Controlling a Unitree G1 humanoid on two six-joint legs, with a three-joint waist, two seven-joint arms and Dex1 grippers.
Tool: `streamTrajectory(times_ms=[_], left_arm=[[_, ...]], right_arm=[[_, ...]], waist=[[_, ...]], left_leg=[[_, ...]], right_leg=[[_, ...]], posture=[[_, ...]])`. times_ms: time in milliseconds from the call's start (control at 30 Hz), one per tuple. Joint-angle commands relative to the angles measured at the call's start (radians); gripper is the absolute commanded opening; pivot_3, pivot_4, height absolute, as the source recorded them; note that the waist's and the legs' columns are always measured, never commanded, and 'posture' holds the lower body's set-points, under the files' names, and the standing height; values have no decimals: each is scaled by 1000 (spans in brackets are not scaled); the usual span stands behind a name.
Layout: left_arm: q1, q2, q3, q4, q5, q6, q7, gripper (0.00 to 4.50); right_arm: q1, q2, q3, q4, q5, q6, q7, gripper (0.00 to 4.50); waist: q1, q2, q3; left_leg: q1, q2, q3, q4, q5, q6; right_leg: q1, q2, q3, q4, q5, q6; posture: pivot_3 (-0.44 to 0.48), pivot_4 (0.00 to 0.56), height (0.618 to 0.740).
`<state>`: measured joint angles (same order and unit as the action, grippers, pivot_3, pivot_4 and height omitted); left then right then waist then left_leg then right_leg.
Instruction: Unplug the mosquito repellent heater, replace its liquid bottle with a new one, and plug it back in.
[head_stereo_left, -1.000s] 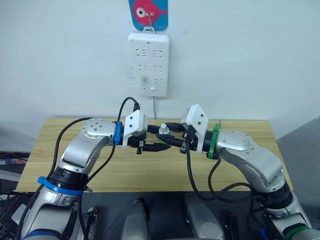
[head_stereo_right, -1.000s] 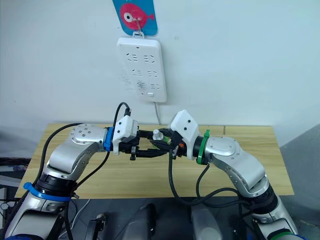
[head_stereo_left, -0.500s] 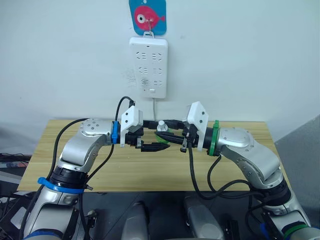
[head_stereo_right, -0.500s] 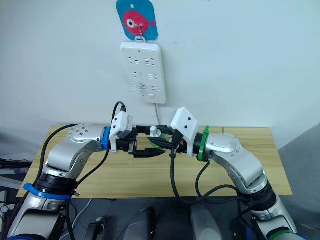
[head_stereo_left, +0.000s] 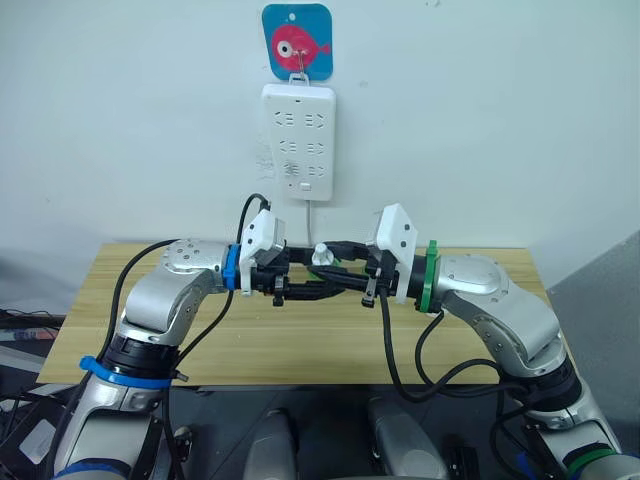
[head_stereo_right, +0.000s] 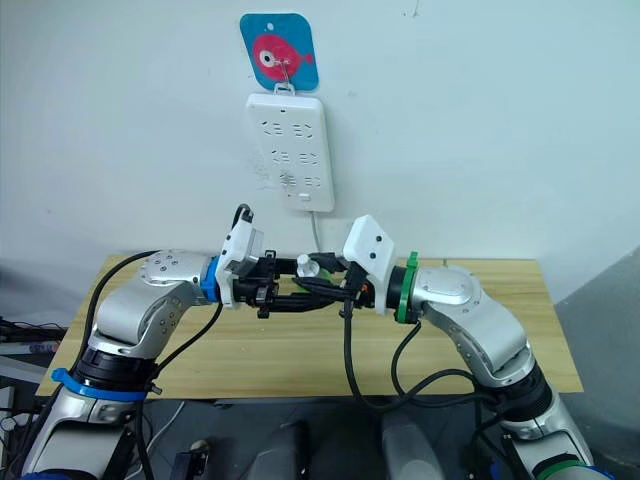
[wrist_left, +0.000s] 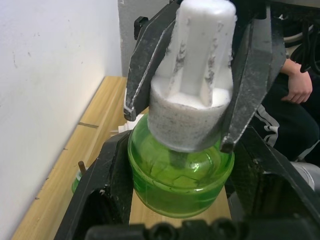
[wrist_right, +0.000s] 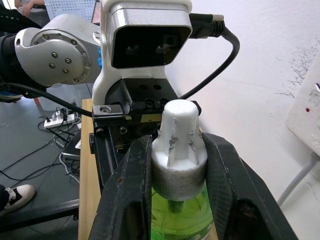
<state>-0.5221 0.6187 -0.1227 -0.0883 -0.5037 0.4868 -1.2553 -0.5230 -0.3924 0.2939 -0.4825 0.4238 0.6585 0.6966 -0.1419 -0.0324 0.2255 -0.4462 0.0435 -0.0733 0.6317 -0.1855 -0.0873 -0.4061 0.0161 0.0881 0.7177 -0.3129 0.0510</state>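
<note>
The new one (wrist_left: 180, 177), a green bottle with a white cap (wrist_left: 192, 75), hangs above the table between both arms. My left gripper (head_stereo_left: 308, 287) is closing on its green body. My right gripper (wrist_right: 178, 150) is shut on the white cap (wrist_right: 178, 135), its fingers (wrist_left: 145, 60) on both sides. Its liquid bottle (wrist_left: 76, 181), green with a dark wick, stands on the table near the wall. The mosquito repellent heater is hidden.
A white power strip (head_stereo_left: 298, 140) hangs on the wall above the grippers, under a blue fish hook (head_stereo_left: 297, 42), its cord running down behind the table (head_stereo_left: 480, 330). A seated person's hand (wrist_left: 296, 90) is off to one side.
My left gripper's fingers, spread half a second ago, have drawn in on the bottle's body. The right gripper stays on the cap. The camera has tilted slightly.
</note>
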Motion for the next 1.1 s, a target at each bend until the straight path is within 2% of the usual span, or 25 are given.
streamTrajectory(times_ms=[33,133,300,400,500,600,700,733,900,1000,1100], left_arm=[[19,17,-11,-31,9,-22,-23,2391],[23,24,-10,-38,12,-33,-26,2391],[15,46,-16,-54,9,-33,-55,2391],[4,44,-17,-51,14,-42,-52,2391],[-1,36,-15,-43,19,-47,-41,2391],[3,34,-13,-36,23,-51,-35,2391],[13,28,-11,-20,38,-62,-17,2391],[18,20,-11,-16,48,-71,-2,2391],[36,-6,-17,-19,68,-76,49,2391],[35,-31,-24,-17,81,-79,81,2391],[26,-61,-27,-4,101,-93,115,2391]], right_arm=[[-5,2,-37,-32,26,-20,12,1063],[-19,-15,-34,-6,59,-43,98,1063],[-207,-60,66,346,-33,-332,476,1063],[-294,-49,60,426,-14,-324,548,1063],[-282,-65,6,370,56,-243,546,1063],[-250,-94,-38,302,61,-207,499,2095],[-166,-144,-109,183,53,-174,406,3247],[-112,-150,-134,122,36,-169,347,3485],[100,-113,-182,-132,-5,-89,76,3530],[196,-43,-109,-249,-84,-20,-112,3530],[215,37,-17,-248,-163,20,-235,3530]], waist=[[0,0,-1],[0,0,-2],[-4,0,-2],[-8,0,-2],[-8,0,-3],[-11,0,-3],[-10,1,-3],[-9,0,-4],[-16,1,-5],[-25,1,-6],[-29,1,-6]], left_leg=[[0,0,0,0,0,0],[0,0,0,0,0,0],[3,0,1,0,0,1],[6,0,1,-2,0,1],[5,0,0,-2,0,1],[4,0,0,-1,0,0],[4,0,0,1,0,0],[4,0,0,1,1,1],[5,0,1,1,1,1],[5,1,1,1,1,1],[5,1,1,1,1,1]], right_leg=[[0,0,0,0,0,0],[0,0,0,0,0,0],[2,0,0,0,0,0],[4,0,0,0,0,0],[4,0,-1,0,0,-1],[3,-1,-1,-1,0,-1],[3,0,-1,1,0,-1],[3,0,0,2,0,-1],[3,0,1,3,0,-1],[3,1,2,4,0,-1],[3,1,3,4,0,-1]], posture=[[-169,133,723],[-163,136,723],[-165,137,723],[-164,133,723],[-177,123,723],[-191,127,723],[-197,138,723],[-199,141,723],[-216,155,723],[-228,161,723],[-241,168,723]])
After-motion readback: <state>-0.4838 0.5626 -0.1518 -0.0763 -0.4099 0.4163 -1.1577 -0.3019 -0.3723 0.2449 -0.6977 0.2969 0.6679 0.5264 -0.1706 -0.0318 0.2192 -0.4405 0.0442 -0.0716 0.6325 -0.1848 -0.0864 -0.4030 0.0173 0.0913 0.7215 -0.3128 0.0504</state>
